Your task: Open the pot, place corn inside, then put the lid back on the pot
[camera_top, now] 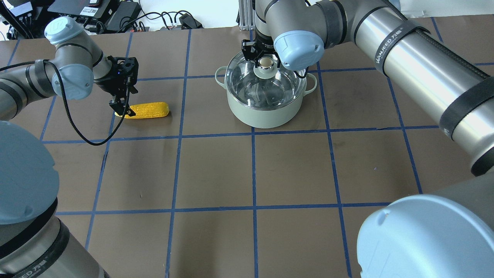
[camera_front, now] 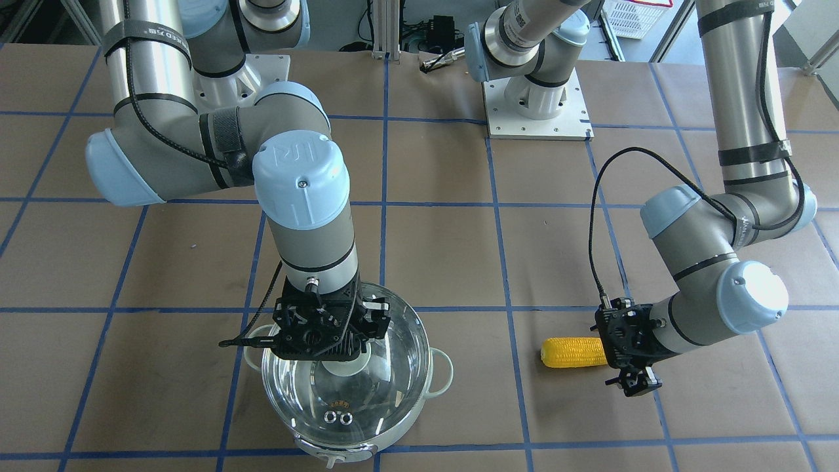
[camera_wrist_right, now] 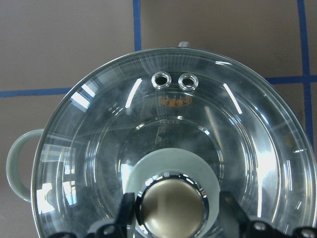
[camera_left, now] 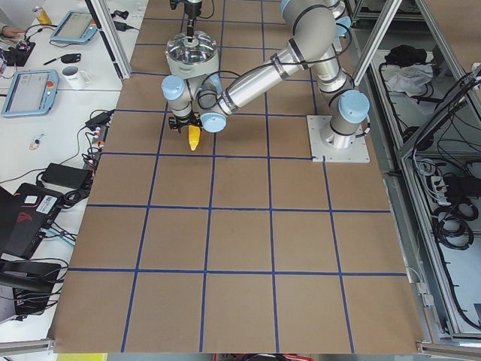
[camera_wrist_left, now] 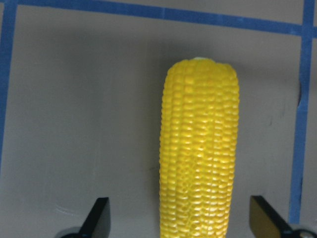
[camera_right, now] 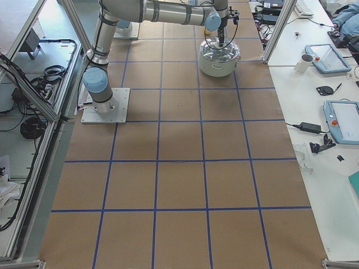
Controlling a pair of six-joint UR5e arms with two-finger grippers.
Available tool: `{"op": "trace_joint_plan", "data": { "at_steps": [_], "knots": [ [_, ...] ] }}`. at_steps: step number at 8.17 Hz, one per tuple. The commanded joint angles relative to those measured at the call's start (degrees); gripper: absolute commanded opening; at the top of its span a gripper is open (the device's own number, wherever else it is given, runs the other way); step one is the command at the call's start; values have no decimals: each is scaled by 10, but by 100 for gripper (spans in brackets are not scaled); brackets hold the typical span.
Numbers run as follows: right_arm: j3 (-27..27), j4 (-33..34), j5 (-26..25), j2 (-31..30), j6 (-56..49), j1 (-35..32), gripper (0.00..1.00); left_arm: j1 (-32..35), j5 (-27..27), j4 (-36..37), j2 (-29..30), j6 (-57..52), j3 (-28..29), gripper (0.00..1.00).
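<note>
The pale mint pot point(camera_top: 264, 112) stands on the table with the clear glass lid point(camera_top: 247, 83) on it. My right gripper point(camera_top: 265, 58) reaches down from above, its fingers part open on either side of the lid's chrome-and-cream knob point(camera_wrist_right: 171, 208). The yellow corn point(camera_top: 148, 110) lies flat on the table to the pot's left in the overhead view. My left gripper point(camera_top: 122, 108) is open and low at the corn's end. Its fingertips point(camera_wrist_left: 96, 218) straddle the cob point(camera_wrist_left: 198, 148) with wide gaps on both sides.
The table is brown paper with a blue tape grid point(camera_top: 252, 170). The two arm bases point(camera_front: 534, 105) stand at the robot's side of the table. Cables and power bricks point(camera_top: 115, 15) lie past the far edge. Tablets and a mug point(camera_right: 305, 63) sit on a side bench.
</note>
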State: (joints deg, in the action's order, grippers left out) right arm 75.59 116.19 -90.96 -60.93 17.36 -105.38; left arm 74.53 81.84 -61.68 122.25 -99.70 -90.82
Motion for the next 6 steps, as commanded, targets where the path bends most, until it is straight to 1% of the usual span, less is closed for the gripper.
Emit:
{"op": "trace_joint_plan", "data": {
  "at_steps": [1,2,3,4,5,6],
  "knots": [
    [0,0,3,0,2,0,66,0,-13,0,14,8,-1,100],
    [0,0,3,3,3,0,66,0,-13,0,15,12,-1,99],
    [0,1,3,4,7,-2,66,0,-12,0,18,13,-1,79],
    [0,6,3,5,7,-3,66,0,-10,0,19,14,-1,47],
    [0,6,3,5,7,-4,60,1,-7,0,19,14,1,14],
    [0,6,3,5,7,-4,48,1,-6,-1,18,19,2,0]
  ]
}}
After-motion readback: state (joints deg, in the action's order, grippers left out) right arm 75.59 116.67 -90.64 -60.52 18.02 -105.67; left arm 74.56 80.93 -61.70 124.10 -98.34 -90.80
